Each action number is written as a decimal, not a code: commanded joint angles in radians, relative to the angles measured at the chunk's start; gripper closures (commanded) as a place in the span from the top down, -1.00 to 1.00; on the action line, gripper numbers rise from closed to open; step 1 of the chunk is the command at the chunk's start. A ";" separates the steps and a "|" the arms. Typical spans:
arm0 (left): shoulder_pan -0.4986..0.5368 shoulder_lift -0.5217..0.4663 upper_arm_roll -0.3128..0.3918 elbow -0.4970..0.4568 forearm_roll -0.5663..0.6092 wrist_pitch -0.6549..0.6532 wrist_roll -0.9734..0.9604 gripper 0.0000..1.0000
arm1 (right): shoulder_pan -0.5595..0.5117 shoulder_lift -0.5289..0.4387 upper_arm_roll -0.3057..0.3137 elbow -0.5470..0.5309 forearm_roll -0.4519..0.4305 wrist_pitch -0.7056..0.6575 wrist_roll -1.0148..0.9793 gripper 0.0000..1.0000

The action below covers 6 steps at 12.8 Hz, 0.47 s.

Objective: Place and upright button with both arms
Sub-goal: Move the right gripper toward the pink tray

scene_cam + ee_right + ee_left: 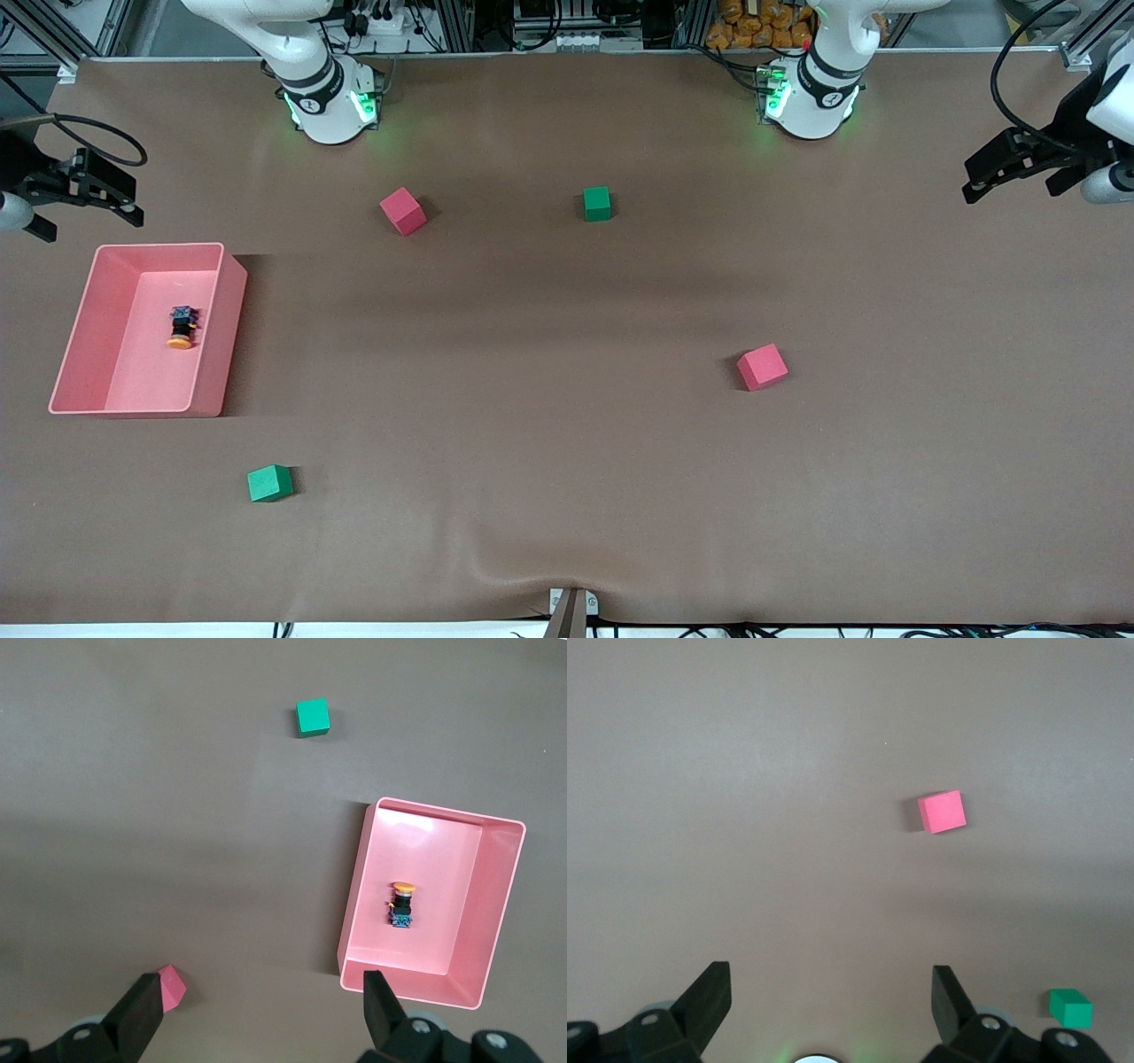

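Observation:
The button (182, 328) lies on its side on the floor of a pink bin (159, 249) at the right arm's end of the table. Its orange cap points toward the front camera. The right wrist view looks down on the button (403, 904) inside the bin (499, 904). My right gripper (93, 221) hangs open and empty above the table edge beside the bin; in its own view the right gripper (261, 1001) is wide apart. My left gripper (1010, 190) hovers open and empty over the left arm's end of the table, and the left gripper (831, 997) shows only bare cloth between its fingers.
Loose foam cubes lie on the brown cloth: a pink cube (403, 211) and a green cube (597, 203) near the robot bases, a pink cube (762, 367) toward the left arm's end, and a green cube (269, 483) nearer the front camera than the bin.

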 commanded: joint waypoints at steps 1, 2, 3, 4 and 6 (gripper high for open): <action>0.007 0.003 -0.006 0.022 -0.001 -0.026 0.019 1.00 | 0.001 0.013 -0.004 0.028 -0.007 -0.018 -0.012 1.00; 0.009 0.005 -0.004 0.035 -0.002 -0.027 0.019 1.00 | 0.001 0.013 -0.004 0.028 -0.007 -0.018 -0.012 1.00; 0.009 0.006 -0.004 0.040 -0.001 -0.032 0.019 1.00 | 0.001 0.013 -0.004 0.028 -0.007 -0.018 -0.012 1.00; 0.009 0.006 -0.004 0.040 -0.001 -0.032 0.019 1.00 | 0.001 0.013 -0.005 0.028 -0.007 -0.018 -0.012 1.00; 0.010 0.006 -0.003 0.040 0.001 -0.033 0.019 1.00 | -0.003 0.026 -0.007 0.019 -0.017 -0.018 -0.013 1.00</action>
